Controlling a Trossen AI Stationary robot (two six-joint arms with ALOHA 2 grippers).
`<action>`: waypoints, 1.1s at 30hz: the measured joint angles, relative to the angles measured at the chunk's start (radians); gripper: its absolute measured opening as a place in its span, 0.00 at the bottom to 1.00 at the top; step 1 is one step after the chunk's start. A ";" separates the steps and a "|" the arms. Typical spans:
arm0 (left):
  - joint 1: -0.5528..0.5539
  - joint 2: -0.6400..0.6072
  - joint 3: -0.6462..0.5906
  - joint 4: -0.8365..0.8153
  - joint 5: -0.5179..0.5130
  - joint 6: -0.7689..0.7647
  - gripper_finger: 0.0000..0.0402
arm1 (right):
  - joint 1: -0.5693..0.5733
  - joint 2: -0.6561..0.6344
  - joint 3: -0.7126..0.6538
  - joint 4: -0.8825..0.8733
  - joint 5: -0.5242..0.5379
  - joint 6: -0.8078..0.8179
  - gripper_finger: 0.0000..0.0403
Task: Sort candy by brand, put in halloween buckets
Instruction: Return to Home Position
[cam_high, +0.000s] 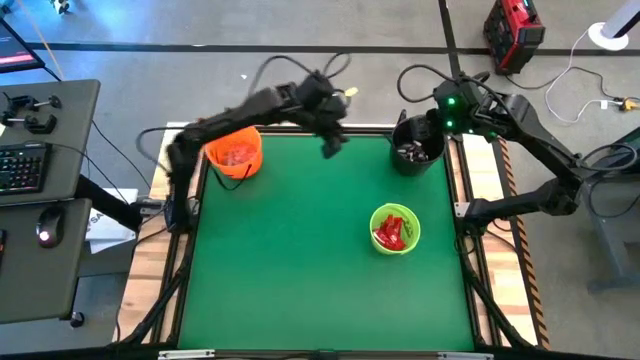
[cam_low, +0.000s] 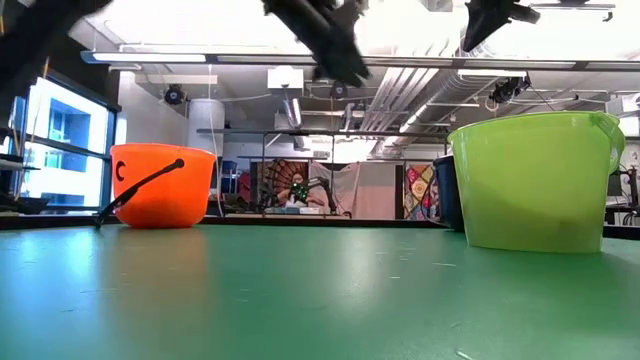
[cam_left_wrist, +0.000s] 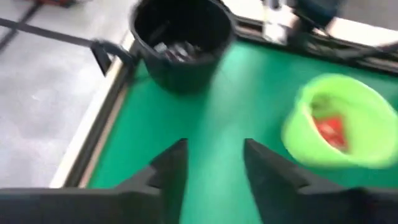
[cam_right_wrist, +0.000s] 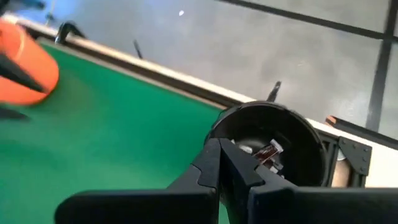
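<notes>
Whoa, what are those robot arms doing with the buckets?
Red wrapped sweets lie in the lime green plastic bucket, dark ones in the black plastic bucket, other sweets in the orange plastic bucket. The left gripper hangs open and empty over the green table; the right gripper is shut, near the black bucket.

Three buckets stand on one green table: one orange bucket at the upper left of the high view, one black bucket at the upper right, and one lime green bucket right of the centre. Each one holds several pieces: red candies, dark candies, pale candies. Their exact numbers cannot be counted. There are two arms, the left arm and the right arm.
</notes>
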 joint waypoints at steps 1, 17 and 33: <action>0.002 -0.048 -0.046 -0.014 0.013 0.003 0.32 | 0.004 0.000 0.000 -0.004 -0.009 -0.011 0.00; -0.250 -1.118 -1.422 0.833 -0.001 -0.452 0.00 | 0.161 0.000 0.000 -0.081 -0.148 -0.082 0.00; -0.375 -1.777 -1.955 1.098 -0.186 -0.568 0.00 | 0.226 0.000 0.000 -0.026 -0.374 -0.082 0.00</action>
